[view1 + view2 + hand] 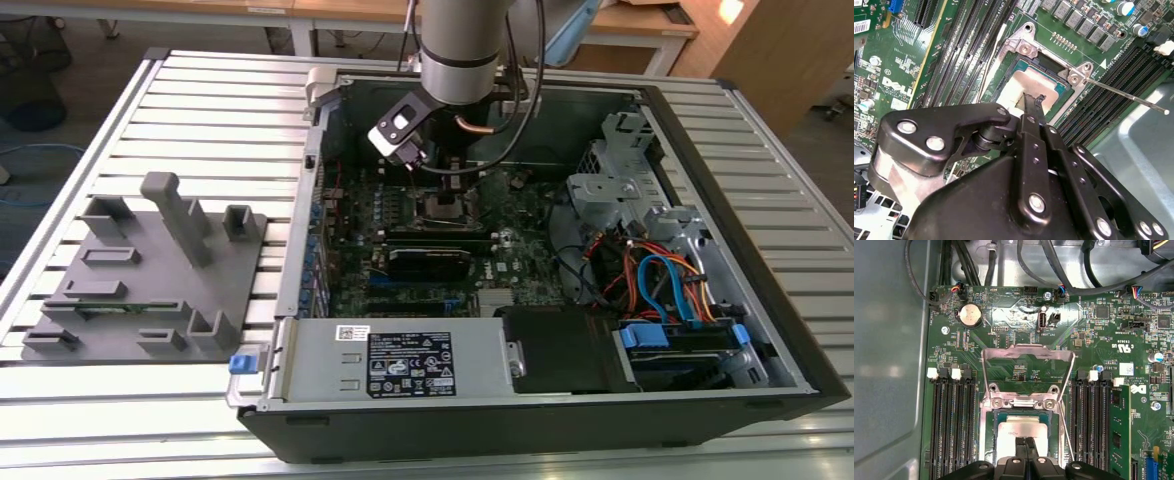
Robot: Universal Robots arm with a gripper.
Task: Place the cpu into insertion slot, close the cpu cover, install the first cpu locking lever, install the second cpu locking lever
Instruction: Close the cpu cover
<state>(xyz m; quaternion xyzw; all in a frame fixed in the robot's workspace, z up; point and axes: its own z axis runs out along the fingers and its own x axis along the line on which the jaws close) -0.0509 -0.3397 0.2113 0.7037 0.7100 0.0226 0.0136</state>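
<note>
much of the end effector [1026, 441] is hidden from us: in the first wrist view its black body is cut off at the picture's edge, and we see just two slim dark fingertips [1022, 447], pressed together with a hairline seam between them and pinching nothing, right over the cpu [1014, 430]. in the second wrist view its glossy black linkages with round rivets cover part of the insertion slot [988, 435], and we cannot tell whether the tips touch the chip or hang just above it. the cpu, a flat square with a bright silver-grey metal top and a thin green border, lies inside the slot, whose dull silvery rim is set in the green circuit board [1094, 340]. the cpu cover [1026, 351], a thin silvery frame with a large square window, stands tipped open at the slot's hinge side, with board showing through it. a thin, wire-like locking lever [1124, 96] sticks out free beside the slot, across long black ribbed memory slots [951, 425]. in the exterior view the arm [461, 40] reaches down into an open computer case [534, 420] lying on the slatted metal tabletop [200, 80]; the socket there is small and hard to make out. a grey moulded fixture plate [147, 290] lies near the tabletop's edge at the exterior view's left.
</note>
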